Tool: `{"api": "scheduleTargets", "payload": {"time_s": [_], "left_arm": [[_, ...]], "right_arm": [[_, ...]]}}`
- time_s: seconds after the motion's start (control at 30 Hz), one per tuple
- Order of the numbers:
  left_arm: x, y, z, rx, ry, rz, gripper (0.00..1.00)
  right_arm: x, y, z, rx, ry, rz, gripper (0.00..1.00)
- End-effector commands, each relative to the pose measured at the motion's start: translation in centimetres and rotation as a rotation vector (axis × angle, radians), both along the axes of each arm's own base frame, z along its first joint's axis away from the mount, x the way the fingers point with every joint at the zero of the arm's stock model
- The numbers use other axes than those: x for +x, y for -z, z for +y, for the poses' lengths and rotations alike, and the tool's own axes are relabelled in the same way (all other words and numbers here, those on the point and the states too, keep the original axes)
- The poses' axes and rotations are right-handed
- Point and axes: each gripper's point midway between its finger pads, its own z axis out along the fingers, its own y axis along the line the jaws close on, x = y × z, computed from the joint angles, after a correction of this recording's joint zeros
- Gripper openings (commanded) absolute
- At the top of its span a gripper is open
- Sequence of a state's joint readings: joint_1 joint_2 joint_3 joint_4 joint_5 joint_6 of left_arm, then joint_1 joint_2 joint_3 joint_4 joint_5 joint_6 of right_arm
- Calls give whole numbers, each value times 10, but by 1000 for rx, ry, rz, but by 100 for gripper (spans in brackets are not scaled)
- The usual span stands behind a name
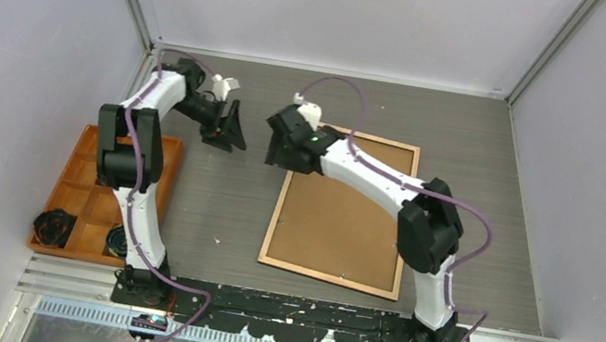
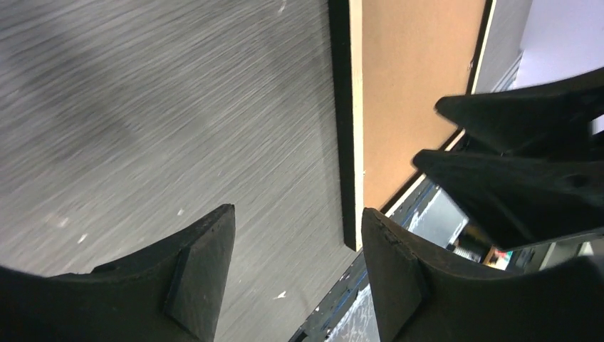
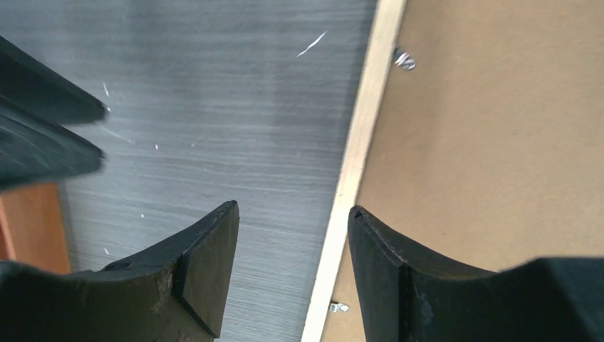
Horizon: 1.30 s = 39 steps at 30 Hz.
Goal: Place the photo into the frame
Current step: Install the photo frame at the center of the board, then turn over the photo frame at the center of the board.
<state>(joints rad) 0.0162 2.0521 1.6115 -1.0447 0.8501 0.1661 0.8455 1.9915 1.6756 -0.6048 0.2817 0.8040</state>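
We note: frame (image 1: 327,279) upper-left corner hidden under right arm (image 1: 365,171). Frame front faces table (image 1: 220,194), unseen. Dark items (image 1: 52,226) in tray (image 1: 80,188) too small to identify. Left wrist view: table surface blurred, frame rail cut off at top edge.

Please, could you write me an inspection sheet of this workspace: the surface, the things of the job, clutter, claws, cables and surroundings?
Surface: grey wood-grain table, a few white specks.
Job's things: frame lies face down, brown backing board in it; photo not visible.
Clutter: orange tray at left, black coiled items in its near compartments.
Claws: left claw open, empty, beside the frame; right claw open, empty, over the frame's left rail.
Cables: purple cables along both arms.
Surroundings: plain grey walls.
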Motion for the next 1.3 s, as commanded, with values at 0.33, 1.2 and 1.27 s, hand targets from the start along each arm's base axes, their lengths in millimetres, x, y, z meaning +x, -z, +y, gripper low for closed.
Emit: {"api": "scheduleTargets", "payload": {"time_s": [0.33, 1.2, 1.27], "left_arm": [[-37, -30, 45, 13, -97, -45, 90], [-41, -28, 40, -19, -85, -22, 88], [-42, -25, 40, -19, -83, -13, 88]], "right_arm": [[-14, 52, -5, -383, 21, -10, 63], [-20, 81, 16, -422, -10, 40, 2], [-19, 65, 23, -369, -3, 31, 1]]}}
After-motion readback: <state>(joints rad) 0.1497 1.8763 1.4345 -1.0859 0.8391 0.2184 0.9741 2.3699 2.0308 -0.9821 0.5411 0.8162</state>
